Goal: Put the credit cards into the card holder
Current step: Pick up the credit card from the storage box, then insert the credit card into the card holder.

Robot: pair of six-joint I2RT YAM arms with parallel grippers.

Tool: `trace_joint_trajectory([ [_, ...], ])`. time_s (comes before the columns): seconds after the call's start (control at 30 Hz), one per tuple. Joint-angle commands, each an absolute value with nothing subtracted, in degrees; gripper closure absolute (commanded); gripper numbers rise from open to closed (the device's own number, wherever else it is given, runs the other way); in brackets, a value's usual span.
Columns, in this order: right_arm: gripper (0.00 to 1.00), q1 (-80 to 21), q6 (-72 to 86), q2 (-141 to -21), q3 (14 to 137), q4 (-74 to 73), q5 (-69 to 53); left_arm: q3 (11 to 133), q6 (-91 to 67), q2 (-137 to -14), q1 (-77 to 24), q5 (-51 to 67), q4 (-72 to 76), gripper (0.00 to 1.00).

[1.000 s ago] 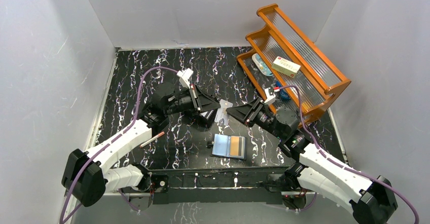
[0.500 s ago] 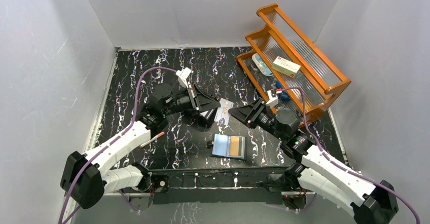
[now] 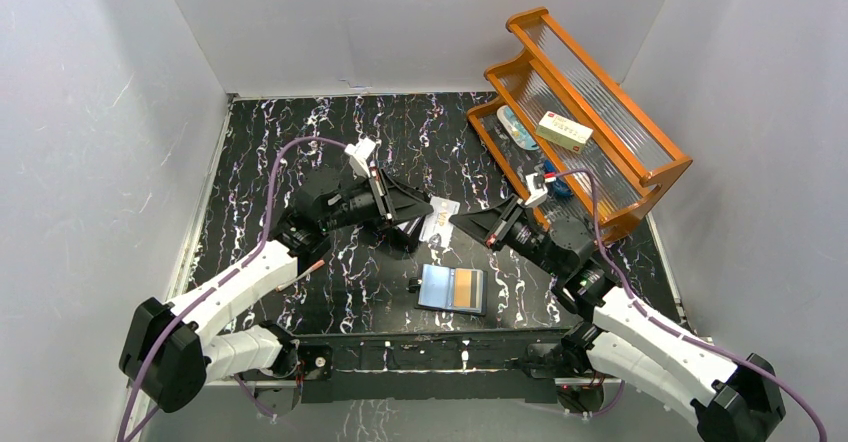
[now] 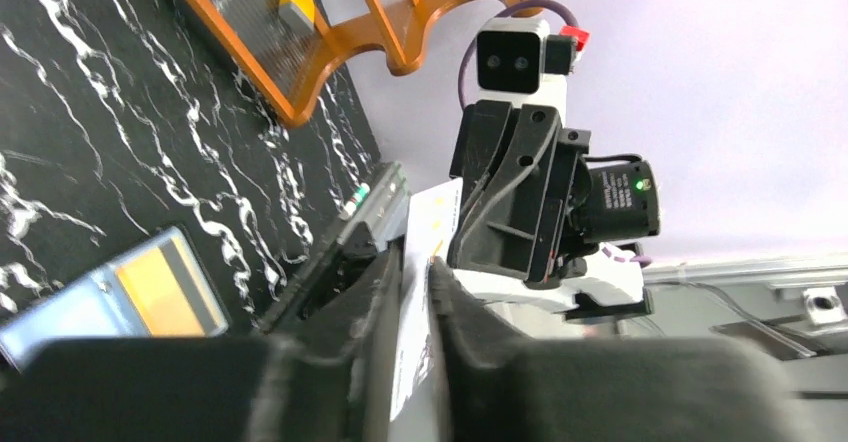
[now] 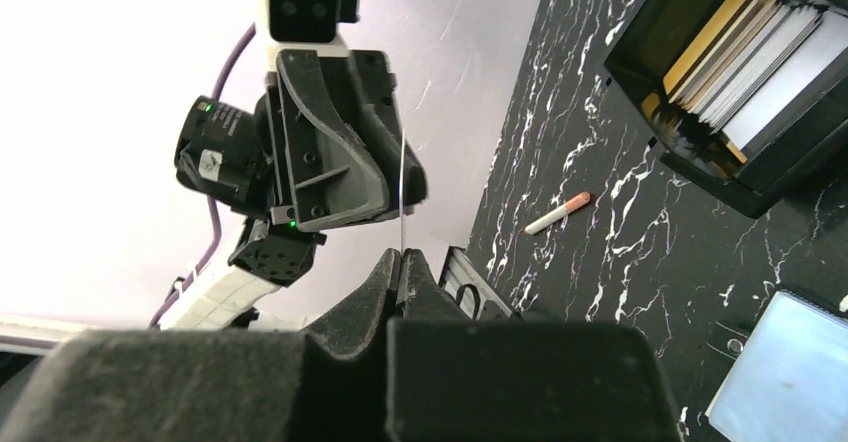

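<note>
You have the right tool (image 3: 455, 225) pinching one card (image 3: 441, 219) and the left tool starting to open around it, apparently at opposite edges, above the worktop (image 3: 260, 162). The holder (image 3: 452, 289) lies open nearby.

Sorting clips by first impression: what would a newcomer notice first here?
Mid-table, the right fingers pinch one white credit card while the left fingers open to let it go. Just nearer, the card holder lies open on the table. An orange rack stands at the far right.
</note>
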State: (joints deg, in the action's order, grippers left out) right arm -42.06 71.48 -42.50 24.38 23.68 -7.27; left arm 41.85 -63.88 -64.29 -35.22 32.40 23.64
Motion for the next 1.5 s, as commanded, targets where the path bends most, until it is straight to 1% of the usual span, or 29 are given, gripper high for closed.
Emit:
trace_joint_trajectory([
  [0.0, 1.00, -42.3, 69.1, -41.5, 24.3, 24.8, -9.3, 42.7, -61.4, -63.0, -35.9, 33.4, 20.2, 0.71],
  [0.03, 1.00, -42.3, 67.7, -40.9, 24.7, 21.3, -9.1, 43.2, -59.6, -62.7, -35.9, 32.2, 17.3, 0.65],
  [0.07, 1.00, -42.3, 66.3, -40.3, 25.0, 17.9, -9.2, 43.9, -56.8, -62.3, -35.9, 30.7, 12.3, 0.62],
  [0.17, 1.00, -42.4, 62.7, -38.5, 24.8, 6.7, -8.8, 45.1, -51.7, -62.1, -35.9, 25.7, 0.9, 0.58],
  [0.27, 1.00, -42.4, 61.7, -36.4, 22.3, 1.3, -8.3, 43.7, -50.1, -64.0, -36.3, 25.0, -4.0, 0.59],
  [0.33, 1.00, -42.3, 61.5, -35.4, 20.6, 0.2, -7.6, 42.4, -49.8, -65.9, -37.4, 25.3, -5.0, 0.64],
  [0.43, 1.00, -42.3, 59.7, -36.4, 17.7, -2.2, -6.4, 41.6, -48.4, -68.6, -41.7, 21.4, -7.3, 0.66],
  [0.6, 1.00, -42.3, 58.0, -42.1, 15.2, 0.7, -7.4, 41.4, -46.7, -72.3, -48.5, 14.5, -8.6, 0.68],
  [0.77, 1.00, -42.2, 57.6, -45.5, 13.0, 4.7, -7.6, 41.6, -45.8, -75.6, -51.7, 11.3, -9.4, 0.68],
  [0.97, 1.00, -41.6, 57.4, -47.8, 11.9, 8.9, -8.8, 40.6, -44.9, -77.7, -53.0, 8.6, -9.9, 0.71],
  [1.03, 1.00, -41.2, 58.2, -48.3, 11.2, 11.0, -9.5, 40.7, -44.5, -79.7, -53.5, 8.1, -9.9, 0.74],
  [1.3, 1.00, -40.2, 58.4, -49.2, 10.5, 13.1, -10.5, 41.3, -43.8, -82.9, -54.8, 6.4, -9.7, 0.75],
  [1.47, 1.00, -39.6, 58.2, -51.9, 9.4, 16.1, -11.0, 41.6, -43.7, -84.4, -55.2, 6.2, -9.5, 0.79],
])
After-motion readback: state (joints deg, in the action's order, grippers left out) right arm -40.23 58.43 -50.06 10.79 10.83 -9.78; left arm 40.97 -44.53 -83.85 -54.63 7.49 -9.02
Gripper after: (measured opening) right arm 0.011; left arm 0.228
